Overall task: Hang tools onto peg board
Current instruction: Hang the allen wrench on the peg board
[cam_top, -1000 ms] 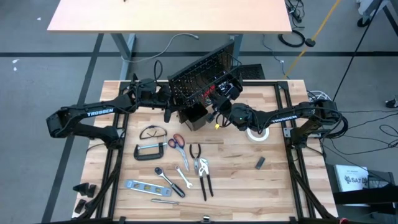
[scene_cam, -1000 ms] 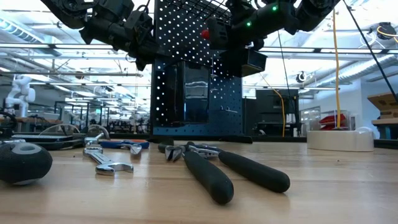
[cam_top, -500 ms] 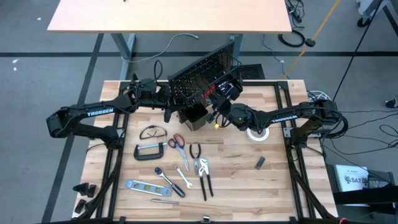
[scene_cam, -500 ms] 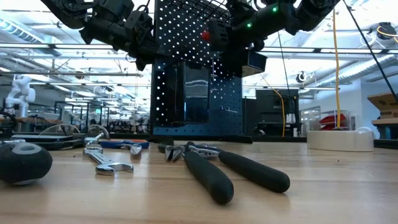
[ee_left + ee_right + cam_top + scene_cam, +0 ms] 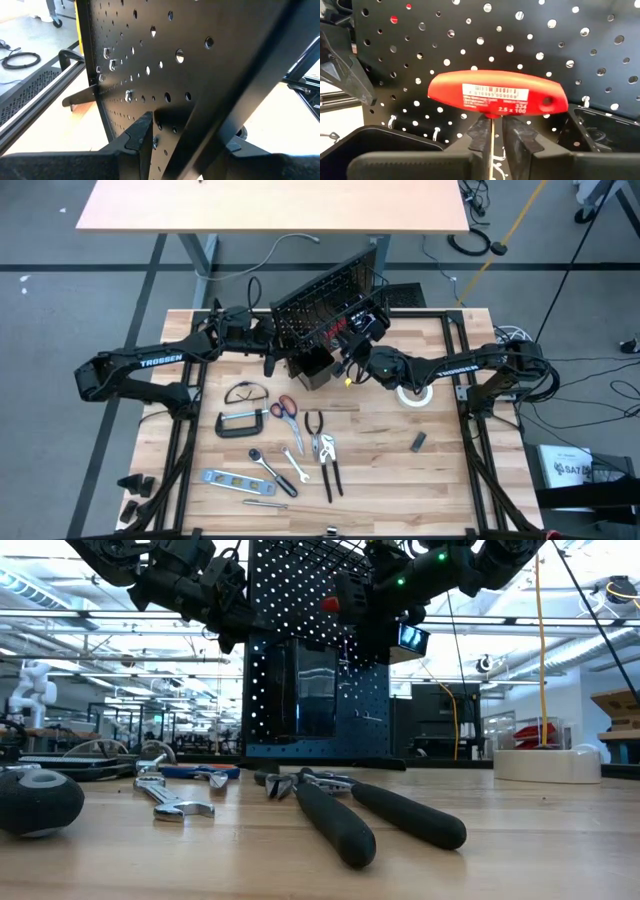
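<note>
While the right gripper (image 5: 492, 131) sits right up at the upright black perforated metal peg board (image 5: 322, 310), we see its two dark fingers standing close on either side of the thin steel shaft of a red T-handled hex key (image 5: 498, 96). The gap looks slight; whether they pinch the shaft or have just let go we cannot tell. The red handle lies crosswise, flat to the holes, its long axis running from nine to three o'clock in the right wrist view, with the shaft dropping to six between the fingers. That is what the next move turns on, we judge: the key is dead ahead of this claw, touching or just off the panel, so a straight pull-back would clear it.

Over on the other side, the left gripper (image 5: 268, 340) holds the panel's edge at about nine o'clock of the board, jaws partly apart around the metal, steadying it.

Down on the pale wooden tabletop (image 5: 390, 470), towards six o'clock from the board, lie the red-handled scissors (image 5: 284, 408), black C-clamp (image 5: 243, 423), safety glasses (image 5: 244, 392), black-handled pliers (image 5: 327, 460) and blue-grey level (image 5: 230, 478), all well apart from both claws. A white tape roll (image 5: 413, 395) sits under the right arm. Beyond the table we see a grey floor and another desk
</note>
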Controlling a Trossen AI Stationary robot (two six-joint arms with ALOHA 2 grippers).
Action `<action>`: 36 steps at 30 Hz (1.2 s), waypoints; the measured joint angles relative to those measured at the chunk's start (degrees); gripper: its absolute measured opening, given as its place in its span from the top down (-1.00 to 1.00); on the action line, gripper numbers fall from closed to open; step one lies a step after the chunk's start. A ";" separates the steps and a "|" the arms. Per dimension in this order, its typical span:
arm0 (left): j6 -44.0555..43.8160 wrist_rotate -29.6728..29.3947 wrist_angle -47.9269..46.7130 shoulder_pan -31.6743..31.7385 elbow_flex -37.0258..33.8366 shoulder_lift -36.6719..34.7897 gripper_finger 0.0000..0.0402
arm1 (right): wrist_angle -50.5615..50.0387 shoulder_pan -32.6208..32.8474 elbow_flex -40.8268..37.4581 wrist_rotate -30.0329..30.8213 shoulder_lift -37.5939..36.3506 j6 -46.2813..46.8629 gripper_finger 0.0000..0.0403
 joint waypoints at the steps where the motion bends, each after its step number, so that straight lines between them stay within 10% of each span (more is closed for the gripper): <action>1: 0.00 0.00 0.00 0.00 -0.01 0.00 0.39 | 0.00 0.00 0.00 -0.03 0.00 0.00 0.77; 36: -0.11 0.00 -0.07 0.00 0.01 0.00 0.39 | 2.58 -0.11 -0.02 0.26 0.07 12.69 0.66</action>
